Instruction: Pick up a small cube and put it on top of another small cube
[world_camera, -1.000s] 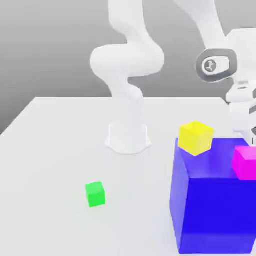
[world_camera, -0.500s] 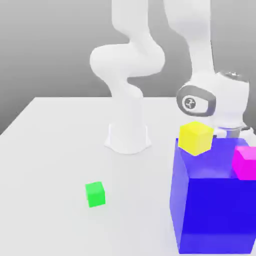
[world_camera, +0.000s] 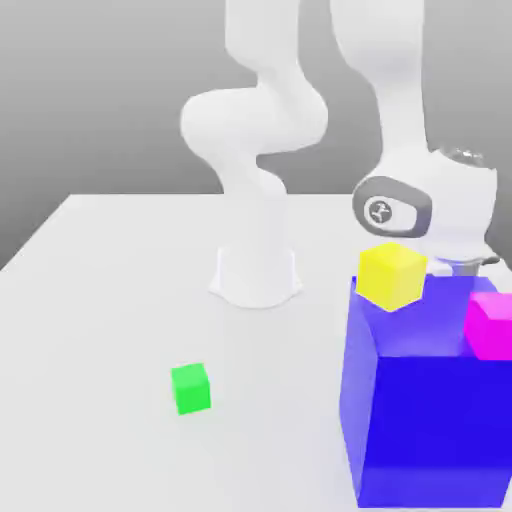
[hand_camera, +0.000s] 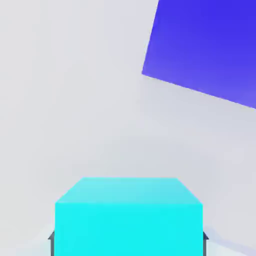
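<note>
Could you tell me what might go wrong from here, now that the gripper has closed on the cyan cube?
The gripper holds the cyan cube right beside the big blue cube, so lifting or swinging toward the green cube might clip it. The green cube is smaller, so an off-centre placement may topple.

No readable text, labels or numbers on anything in view, only a round logo on the robot arm
</note>
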